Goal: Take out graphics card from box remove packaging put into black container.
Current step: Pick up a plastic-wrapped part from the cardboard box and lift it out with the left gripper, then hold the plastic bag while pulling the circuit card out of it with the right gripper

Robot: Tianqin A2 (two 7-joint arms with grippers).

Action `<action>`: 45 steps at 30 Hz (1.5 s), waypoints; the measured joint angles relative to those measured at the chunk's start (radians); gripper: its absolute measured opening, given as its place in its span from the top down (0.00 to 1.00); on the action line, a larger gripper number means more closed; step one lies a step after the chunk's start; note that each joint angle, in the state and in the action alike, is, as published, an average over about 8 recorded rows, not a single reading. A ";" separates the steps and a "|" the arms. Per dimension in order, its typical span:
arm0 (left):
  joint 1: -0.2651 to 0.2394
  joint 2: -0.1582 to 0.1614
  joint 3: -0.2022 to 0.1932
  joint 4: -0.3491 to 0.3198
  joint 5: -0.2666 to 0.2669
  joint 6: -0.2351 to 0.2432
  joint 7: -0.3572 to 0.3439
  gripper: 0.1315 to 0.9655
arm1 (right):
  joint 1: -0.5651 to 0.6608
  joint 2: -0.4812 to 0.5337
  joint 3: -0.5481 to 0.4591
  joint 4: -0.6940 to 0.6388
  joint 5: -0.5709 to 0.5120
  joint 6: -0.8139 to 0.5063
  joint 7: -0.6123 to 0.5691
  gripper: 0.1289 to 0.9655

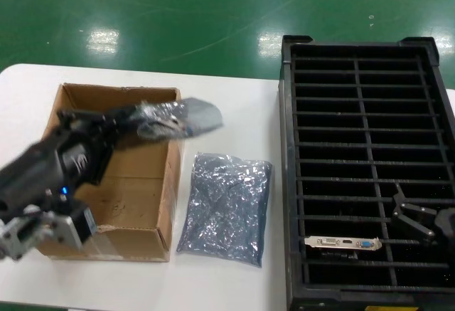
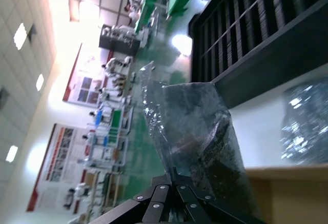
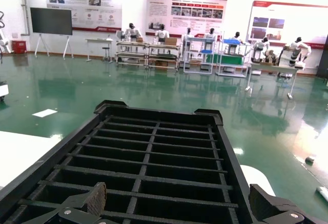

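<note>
My left gripper (image 1: 134, 123) is shut on the edge of a silver anti-static bag (image 1: 178, 117) and holds it above the brown cardboard box (image 1: 114, 243). In the left wrist view the left gripper (image 2: 174, 177) pinches the bag (image 2: 177, 116), and a dark graphics card (image 2: 215, 149) shows through it. Another graphics card (image 1: 343, 243), bare with a silver bracket and a blue port, lies in a near slot of the black container (image 1: 366, 119). My right gripper (image 1: 416, 218) hangs open and empty over the container's near right part; it also shows in the right wrist view (image 3: 179, 208) above the container (image 3: 154, 152).
A second crinkly silver bag (image 1: 226, 208) lies flat on the white table (image 1: 234, 282) between the box and the container; it also shows in the left wrist view (image 2: 305, 124). Green floor lies beyond the table's far edge.
</note>
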 joint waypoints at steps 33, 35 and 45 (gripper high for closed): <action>0.069 0.022 -0.017 -0.025 -0.050 0.034 0.065 0.99 | 0.152 -0.120 0.016 0.040 0.059 -0.260 -0.186 0.00; 0.069 0.022 -0.017 -0.025 -0.050 0.034 0.065 0.99 | 0.175 -0.121 -0.012 0.043 0.056 -0.281 -0.191 0.00; 0.069 0.022 -0.017 -0.026 -0.050 0.034 0.065 0.99 | 0.256 -0.041 -0.174 0.039 -0.001 -0.399 -0.182 0.07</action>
